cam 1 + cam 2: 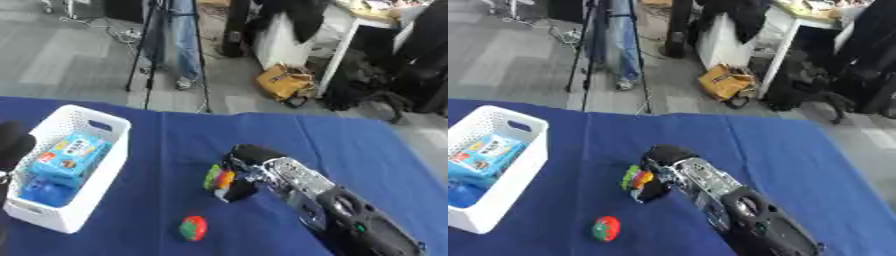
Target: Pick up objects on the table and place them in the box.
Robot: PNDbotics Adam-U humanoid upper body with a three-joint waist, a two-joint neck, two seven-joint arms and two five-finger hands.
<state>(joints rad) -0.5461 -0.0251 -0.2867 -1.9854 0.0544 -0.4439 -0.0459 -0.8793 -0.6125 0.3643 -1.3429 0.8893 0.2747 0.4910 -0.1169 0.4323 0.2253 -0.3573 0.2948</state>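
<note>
Right hand pinches multicoloured toy.

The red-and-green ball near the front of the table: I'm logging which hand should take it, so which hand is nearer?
Right. The right hand is just up-right of the ball, at a multicoloured toy. The left hand sits at the far left edge, beyond the white box.

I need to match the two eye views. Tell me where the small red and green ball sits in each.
Left eye view: red and green ball low, left of centre, on the blue cloth.
Right eye view: same ball low, further left.
Shared landmark: the white basket to its left; right robot hand above it.
</note>
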